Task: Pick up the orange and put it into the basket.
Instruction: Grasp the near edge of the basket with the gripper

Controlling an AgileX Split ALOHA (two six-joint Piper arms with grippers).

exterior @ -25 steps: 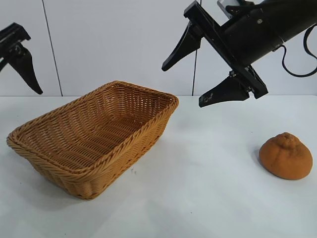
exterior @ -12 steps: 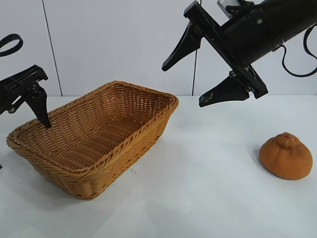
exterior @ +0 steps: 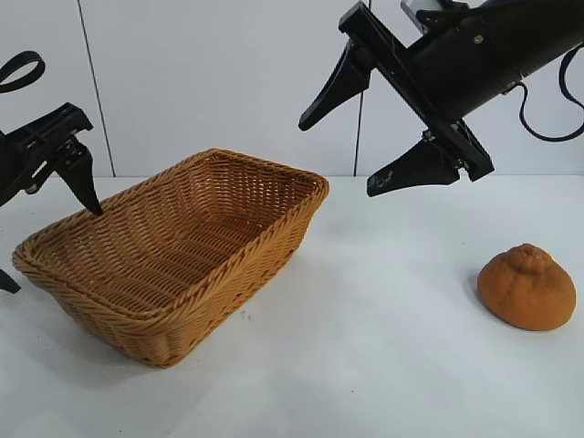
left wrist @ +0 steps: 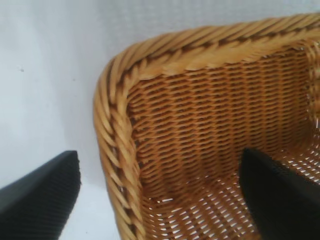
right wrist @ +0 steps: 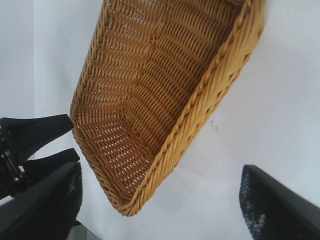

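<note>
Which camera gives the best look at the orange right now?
The exterior view: the orange sits whole and unobstructed on the table, well right of the basket. The left wrist view shows only a basket corner, and the right wrist view only the basket and table; neither shows the orange.

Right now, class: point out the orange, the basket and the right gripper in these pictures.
orange [exterior: 526,288], exterior view, middle of its rough skin.
basket [exterior: 267,234], exterior view, braided rim on its near long side.
right gripper [exterior: 339,155], exterior view, midway between its open fingertips, above the table.
</note>
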